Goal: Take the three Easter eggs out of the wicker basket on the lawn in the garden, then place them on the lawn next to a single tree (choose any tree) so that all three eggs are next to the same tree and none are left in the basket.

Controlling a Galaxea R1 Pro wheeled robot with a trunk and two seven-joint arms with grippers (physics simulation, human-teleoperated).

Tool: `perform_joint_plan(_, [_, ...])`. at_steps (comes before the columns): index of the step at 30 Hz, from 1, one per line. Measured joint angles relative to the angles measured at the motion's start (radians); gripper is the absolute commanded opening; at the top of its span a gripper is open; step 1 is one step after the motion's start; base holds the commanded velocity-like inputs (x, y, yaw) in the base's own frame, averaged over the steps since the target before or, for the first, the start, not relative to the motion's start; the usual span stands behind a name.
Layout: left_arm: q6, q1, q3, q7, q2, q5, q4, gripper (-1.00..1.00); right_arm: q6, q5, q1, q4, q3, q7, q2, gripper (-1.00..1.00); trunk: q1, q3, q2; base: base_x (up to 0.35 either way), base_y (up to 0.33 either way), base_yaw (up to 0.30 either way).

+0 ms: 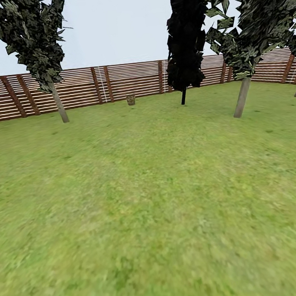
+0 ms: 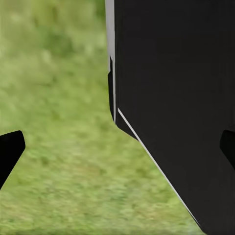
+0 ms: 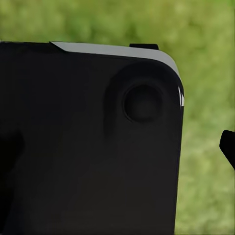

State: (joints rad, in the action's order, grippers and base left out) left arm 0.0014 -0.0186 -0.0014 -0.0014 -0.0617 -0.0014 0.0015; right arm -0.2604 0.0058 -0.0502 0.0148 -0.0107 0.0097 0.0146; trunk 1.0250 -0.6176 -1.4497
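Lawn (image 1: 153,202) wide, pale-trunked tree (image 1: 242,97) right, fence (image 1: 114,83) behind

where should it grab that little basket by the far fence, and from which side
The wicker basket stands upright on the lawn near the fence, far off and too small to show handles or contents. Judging from that pose, coming down from above onto the rim seems best, with open grass on the near side for the approach. Exact grip spot cannot be told yet.

basket (image 1: 130,99) far back on lawn (image 1: 153,202) — before fence (image 1: 82,86)
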Motion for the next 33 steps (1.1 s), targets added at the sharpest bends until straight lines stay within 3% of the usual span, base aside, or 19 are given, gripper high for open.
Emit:
perform_joint_plan(10, [0.000,0.000,0.000,0.000,0.000,0.002,-0.001,1.00,0.000,-0.005,0.000,0.003,0.007,-0.006,0.000,1.00,0.000,0.000,0.000,0.000,0.000,0.027])
perform_joint_plan(19, [-0.001,0.001,0.001,-0.004,0.042,0.007,-0.013,1.00,-0.005,-0.001,0.000,0.003,0.003,-0.011,0.006,1.00,0.000,0.000,0.000,0.000,0.000,0.273])
perform_joint_plan(26, [0.000,0.001,0.001,-0.008,0.053,0.008,-0.067,1.00,-0.004,0.000,0.000,0.003,0.002,-0.009,0.001,1.00,0.000,0.000,0.000,0.004,0.000,0.160])
perform_joint_plan(33, [-0.001,0.001,0.002,-0.011,0.051,0.008,-0.071,1.00,-0.003,0.002,0.000,0.003,0.001,-0.008,0.001,1.00,-0.001,0.000,0.000,0.265,0.000,0.008])
